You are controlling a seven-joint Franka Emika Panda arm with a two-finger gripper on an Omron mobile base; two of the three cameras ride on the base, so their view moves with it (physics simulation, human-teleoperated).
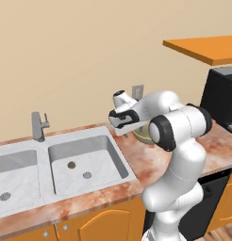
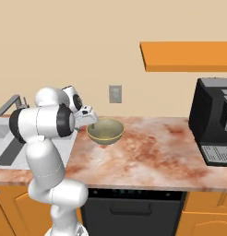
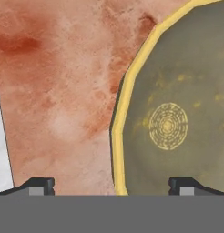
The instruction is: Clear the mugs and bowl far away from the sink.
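Overhead, round olive bowl (image 3: 177, 118) with yellow faceted rim, mottled reddish marble counter (image 3: 63, 91), jaws spread wide astride rim.

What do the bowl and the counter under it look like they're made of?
Bowl: seemingly glazed ceramic, with an olive body, a yellow rim and a ringed motif inside. Counter: looks like polished stone, with reddish mottled veining. Both are rendered, so this is uncertain.
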